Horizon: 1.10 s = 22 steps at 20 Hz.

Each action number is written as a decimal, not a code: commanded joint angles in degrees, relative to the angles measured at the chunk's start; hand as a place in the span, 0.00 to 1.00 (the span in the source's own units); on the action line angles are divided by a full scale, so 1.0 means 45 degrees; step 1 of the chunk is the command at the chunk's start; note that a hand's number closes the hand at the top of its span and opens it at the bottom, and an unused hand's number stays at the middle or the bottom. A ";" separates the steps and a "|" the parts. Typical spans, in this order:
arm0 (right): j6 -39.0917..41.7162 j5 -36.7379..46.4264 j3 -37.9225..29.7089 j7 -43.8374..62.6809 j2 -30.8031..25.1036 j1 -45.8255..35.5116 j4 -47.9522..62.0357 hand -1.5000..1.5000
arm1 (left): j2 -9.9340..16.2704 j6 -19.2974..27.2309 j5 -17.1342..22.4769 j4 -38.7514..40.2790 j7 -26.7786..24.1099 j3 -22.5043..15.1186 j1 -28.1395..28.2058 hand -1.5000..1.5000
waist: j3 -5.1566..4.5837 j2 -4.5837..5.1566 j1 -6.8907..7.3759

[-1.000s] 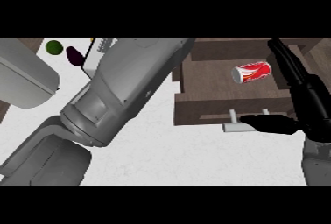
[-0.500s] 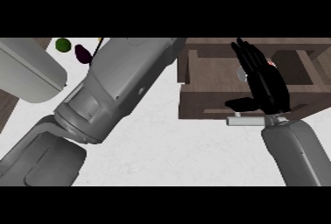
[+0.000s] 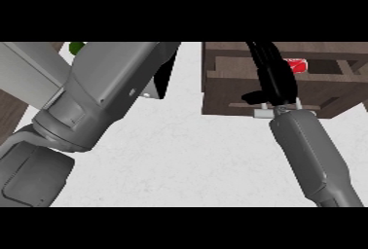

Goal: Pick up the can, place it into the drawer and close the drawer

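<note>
Red can (image 3: 296, 64) with white markings sits inside the brown wooden drawer (image 3: 223, 92), peeking out again since the right hand (image 3: 277, 80) shifted; its fingers look straight against the drawer front. Left hand's fingers: can't tell.

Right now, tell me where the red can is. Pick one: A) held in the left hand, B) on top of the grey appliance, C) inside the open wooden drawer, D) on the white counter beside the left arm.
C: the can lies inside the drawer, partly hidden behind the right hand, whose straight fingers reach over the drawer's front.
</note>
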 commanded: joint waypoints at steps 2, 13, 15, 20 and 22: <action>-0.2034 0.0782 -0.0460 0.0251 0.0709 -0.1350 0.2497 0.00 | 0.0740 -0.0406 -0.0199 -0.0821 0.0316 -0.0031 0.0859 0.00 | -0.0001 -0.0036 0.0117; -0.3606 0.1105 -0.1734 -0.0038 -0.0132 -0.4807 0.6629 0.00 | 0.1481 -0.0777 -0.0388 -0.3126 0.1220 -0.0388 0.2494 0.00 | 0.0000 0.0080 0.0857; -0.3529 0.1094 -0.1883 0.0210 -0.0065 -0.5595 0.7043 0.00 | 0.1867 -0.0828 -0.0408 -0.3442 0.1638 -0.0345 0.2263 0.00 | 0.0001 0.0094 0.0890; -0.3609 0.1002 -0.2033 -0.0440 -0.0137 -0.6385 0.7736 0.00 | 0.2094 -0.0792 -0.0603 -0.4292 0.1951 -0.0579 0.2906 0.00 | 0.0009 0.0152 0.0951; -0.3348 0.0667 -0.2354 -0.0285 -0.0045 -0.6953 0.7737 0.00 | 0.2086 -0.0734 -0.0581 -0.4551 0.1730 -0.0535 0.3528 0.00 | 0.0003 0.0138 0.0884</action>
